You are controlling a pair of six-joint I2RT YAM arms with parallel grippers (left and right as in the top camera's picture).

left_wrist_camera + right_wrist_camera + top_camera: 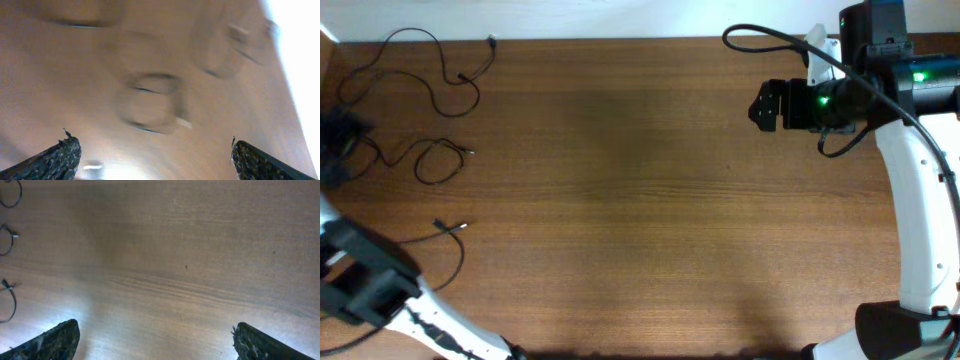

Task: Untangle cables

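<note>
Three thin black cables lie apart at the table's left. One is a long loose loop at the back left (430, 70), one a small loop in the middle (432, 160), and one curves at the front left (448, 245). My left gripper (338, 145) is a dark blur at the left edge, beside the middle cable. The left wrist view is smeared, with blurred cable loops (150, 102) ahead of wide-apart, empty fingers (155, 160). My right gripper (765, 105) is open and empty over bare wood at the back right (155, 340). The cables show far off at that view's left edge (7, 237).
The wooden table (640, 200) spans the view. A white wall runs along its back edge. The right arm's thick black cable (770, 35) arcs above its wrist. The left arm's white link (440, 325) crosses the front left corner.
</note>
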